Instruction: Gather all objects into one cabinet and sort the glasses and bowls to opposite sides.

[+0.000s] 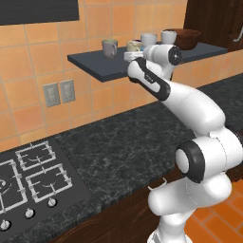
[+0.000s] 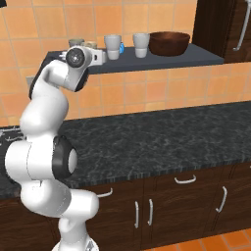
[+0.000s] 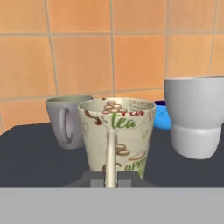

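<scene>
On the dark slate shelf (image 1: 95, 66) stands a cream mug (image 3: 131, 131) with a tea print, its handle turned toward me. My gripper (image 3: 110, 180) sits low at that handle, fingers pressed close on either side, shut on it. Left of it stands the grey-green mug (image 3: 65, 120). To the right is a white cup (image 3: 194, 116), with the small blue bowl (image 3: 161, 116) behind and between them. Further right along the shelf are the second white cup (image 2: 141, 44) and the wide brown bowl (image 2: 169, 43). My hand (image 1: 132, 56) hovers at the shelf's front edge.
An orange tiled wall backs the shelf. Below runs a black stone counter (image 1: 123, 142) with a gas hob (image 1: 33, 175) at the left. A dark brown wooden cabinet (image 2: 220, 24) rises at the right end. Wall outlets (image 1: 59, 92) sit under the shelf.
</scene>
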Tool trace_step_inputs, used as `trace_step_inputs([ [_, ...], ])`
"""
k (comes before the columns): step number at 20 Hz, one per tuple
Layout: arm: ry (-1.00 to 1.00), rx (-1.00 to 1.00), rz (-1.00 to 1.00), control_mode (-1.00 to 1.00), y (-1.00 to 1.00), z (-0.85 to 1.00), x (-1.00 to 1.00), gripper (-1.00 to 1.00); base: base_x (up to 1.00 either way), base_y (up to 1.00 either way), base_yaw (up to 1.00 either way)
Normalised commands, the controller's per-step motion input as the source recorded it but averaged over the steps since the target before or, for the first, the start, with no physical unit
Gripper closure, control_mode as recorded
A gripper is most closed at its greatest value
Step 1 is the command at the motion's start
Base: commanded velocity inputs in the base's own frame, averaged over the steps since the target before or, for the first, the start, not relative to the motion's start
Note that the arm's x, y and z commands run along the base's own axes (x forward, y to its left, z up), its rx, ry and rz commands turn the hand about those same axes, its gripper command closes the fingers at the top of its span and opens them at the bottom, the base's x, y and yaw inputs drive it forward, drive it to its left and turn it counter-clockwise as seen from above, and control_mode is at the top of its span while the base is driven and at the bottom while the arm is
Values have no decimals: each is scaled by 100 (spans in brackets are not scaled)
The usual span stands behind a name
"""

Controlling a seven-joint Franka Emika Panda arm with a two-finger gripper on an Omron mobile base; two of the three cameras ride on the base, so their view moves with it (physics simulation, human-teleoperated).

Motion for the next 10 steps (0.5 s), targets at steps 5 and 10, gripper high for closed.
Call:
trace_step_inputs([
  [5, 0, 0, 0, -100, 4, -2, 45, 100, 0, 0, 0],
  [10, 0, 0, 0, -100, 7, -2, 38, -100, 0, 0, 0],
])
